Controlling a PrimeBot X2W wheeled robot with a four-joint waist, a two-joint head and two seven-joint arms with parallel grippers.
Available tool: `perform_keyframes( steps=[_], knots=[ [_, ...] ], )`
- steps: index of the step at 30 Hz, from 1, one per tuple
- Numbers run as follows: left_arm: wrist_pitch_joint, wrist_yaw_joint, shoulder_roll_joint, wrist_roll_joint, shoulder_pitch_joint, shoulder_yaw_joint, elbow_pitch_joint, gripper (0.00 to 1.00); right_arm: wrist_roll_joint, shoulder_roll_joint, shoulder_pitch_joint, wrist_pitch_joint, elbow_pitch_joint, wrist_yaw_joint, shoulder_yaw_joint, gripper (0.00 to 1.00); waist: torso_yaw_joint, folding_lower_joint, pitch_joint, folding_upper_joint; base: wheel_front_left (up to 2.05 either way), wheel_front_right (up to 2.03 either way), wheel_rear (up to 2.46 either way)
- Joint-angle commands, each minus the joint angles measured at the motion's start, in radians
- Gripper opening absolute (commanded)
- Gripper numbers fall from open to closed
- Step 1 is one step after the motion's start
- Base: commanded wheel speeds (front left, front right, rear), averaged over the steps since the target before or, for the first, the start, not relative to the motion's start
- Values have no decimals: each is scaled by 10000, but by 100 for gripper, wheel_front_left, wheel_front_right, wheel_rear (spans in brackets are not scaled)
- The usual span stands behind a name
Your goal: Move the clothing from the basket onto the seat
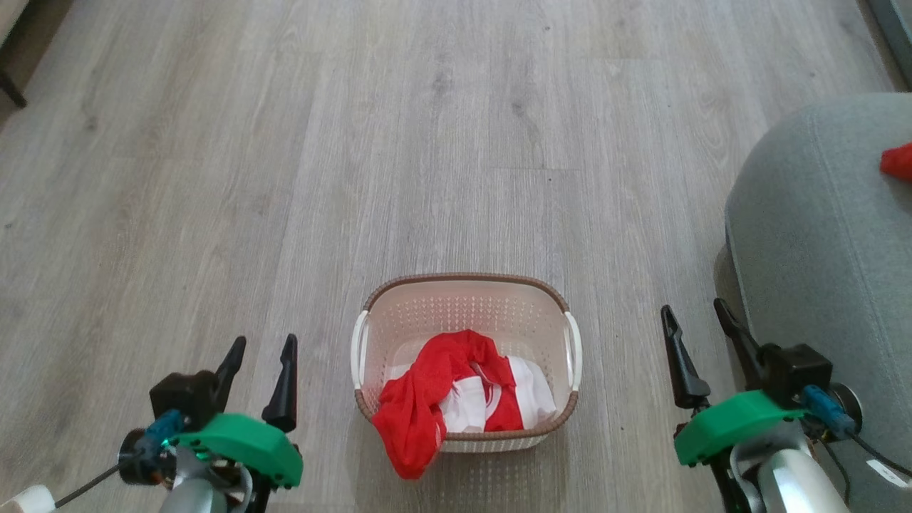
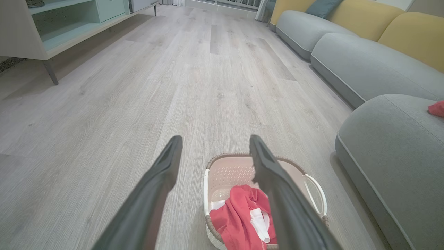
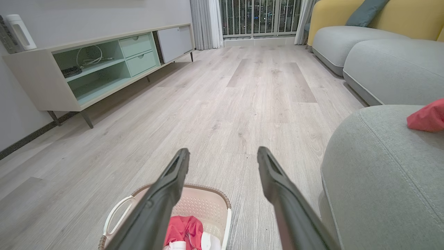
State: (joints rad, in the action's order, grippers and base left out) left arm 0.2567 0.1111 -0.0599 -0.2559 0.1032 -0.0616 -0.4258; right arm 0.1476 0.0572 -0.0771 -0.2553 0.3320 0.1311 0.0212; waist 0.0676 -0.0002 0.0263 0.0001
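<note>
The cream basket with a brown rim stands on the floor in front of me, also in the wrist views as the basket and the basket. Red and white clothing lies in it, one red fold hanging over the near rim. More red clothing rests on the grey seat at the right. My left gripper is open, left of the basket. To the basket's right, beside the seat, my right gripper is open too. Both are empty.
Pale wood floor stretches ahead. A low cabinet on thin legs stands along the left wall. Grey sofa sections with yellow backs run along the right, beyond the seat.
</note>
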Motion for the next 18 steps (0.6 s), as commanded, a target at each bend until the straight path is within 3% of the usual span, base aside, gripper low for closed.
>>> perform_keyframes(
  steps=[1,18],
  knots=[
    [51,25,-6,97,316,371,301,100,-103,-32,-191,-64,-242,-4,258,100,81,2,-82,-1,0,0,0],
    [51,157,84,318,328,512,390,100,-122,-63,-196,-64,-110,-4,369,100,-235,2,84,-1,0,0,0]
  ],
)
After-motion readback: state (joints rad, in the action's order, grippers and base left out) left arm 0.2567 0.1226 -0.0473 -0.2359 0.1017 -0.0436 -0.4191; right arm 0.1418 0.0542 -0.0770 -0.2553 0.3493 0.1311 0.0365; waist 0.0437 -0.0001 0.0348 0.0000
